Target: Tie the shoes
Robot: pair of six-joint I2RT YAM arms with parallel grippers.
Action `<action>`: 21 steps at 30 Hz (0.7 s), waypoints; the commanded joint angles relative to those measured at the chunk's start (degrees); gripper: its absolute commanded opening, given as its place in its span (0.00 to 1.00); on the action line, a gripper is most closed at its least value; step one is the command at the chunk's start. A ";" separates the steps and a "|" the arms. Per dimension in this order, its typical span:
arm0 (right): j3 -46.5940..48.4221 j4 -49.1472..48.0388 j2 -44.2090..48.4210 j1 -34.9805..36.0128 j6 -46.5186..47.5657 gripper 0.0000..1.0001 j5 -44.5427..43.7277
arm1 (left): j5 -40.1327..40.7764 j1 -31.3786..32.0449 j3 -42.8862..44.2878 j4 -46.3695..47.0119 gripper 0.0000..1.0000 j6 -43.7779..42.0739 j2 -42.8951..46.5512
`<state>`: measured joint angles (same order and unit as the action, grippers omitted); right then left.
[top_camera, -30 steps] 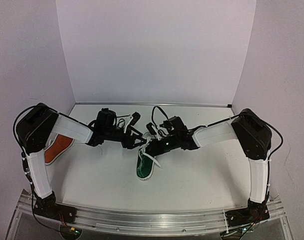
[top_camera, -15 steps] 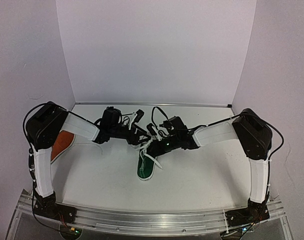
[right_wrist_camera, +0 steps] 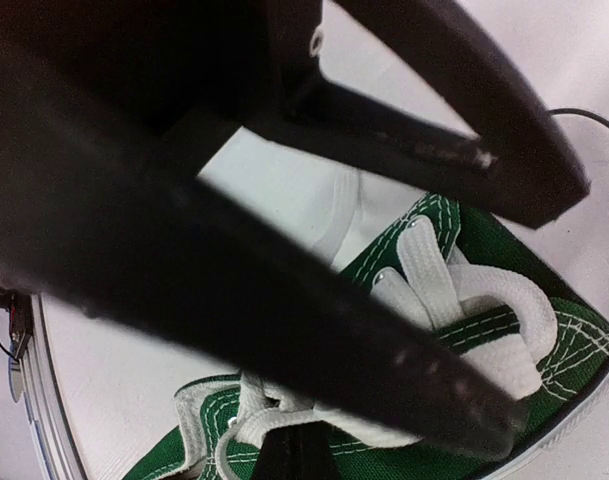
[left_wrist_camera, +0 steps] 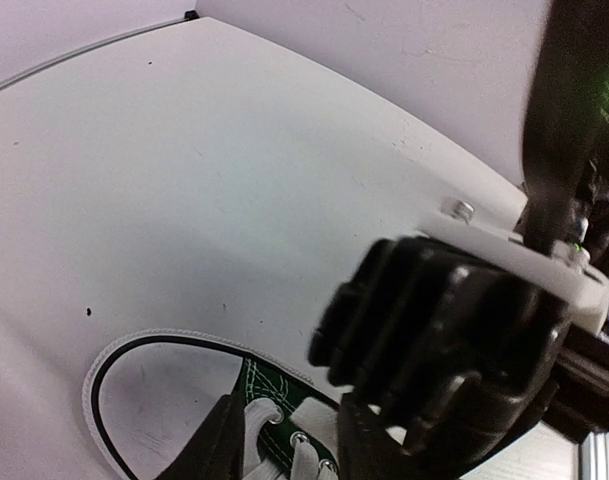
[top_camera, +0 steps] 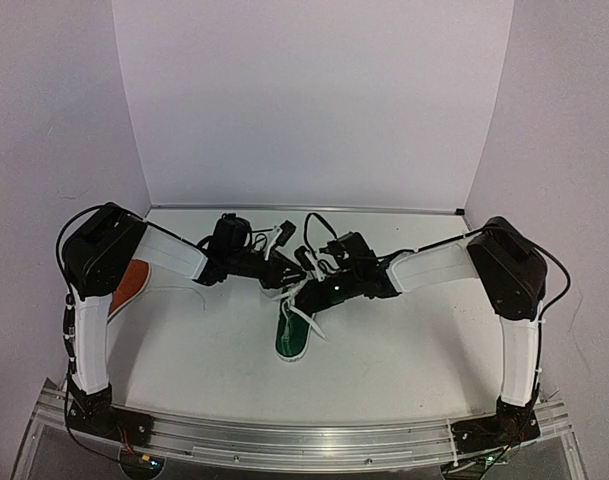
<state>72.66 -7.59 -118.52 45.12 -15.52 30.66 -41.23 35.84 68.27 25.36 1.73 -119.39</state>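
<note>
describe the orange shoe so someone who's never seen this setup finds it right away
On the white table, look to the left side, by the wall. The orange-red shoe lies there, partly hidden under the left arm. Its only neighbour, the green shoe, sits mid-table with white laces.

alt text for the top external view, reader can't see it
The left arm and right arm reach inward and meet over the laced end of a dark green sneaker on a white table. An orange-red sneaker lies at far left, partly hidden by the left arm.
</note>
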 commanded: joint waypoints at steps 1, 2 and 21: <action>0.45 0.21 3.11 1.26 0.76 0.00 -0.46 | -1.46 0.06 0.99 0.57 0.16 -0.24 0.38; 0.32 0.26 3.28 1.25 0.70 0.00 -0.59 | -1.24 0.00 0.55 0.76 0.11 -0.24 0.83; -3.33 1.53 6.55 1.16 0.72 0.00 -3.88 | 2.01 -2.39 -7.24 6.07 0.09 1.90 7.38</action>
<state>69.87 -5.98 -114.61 45.78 -15.51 27.42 -38.37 33.80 60.71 28.55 1.84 -115.02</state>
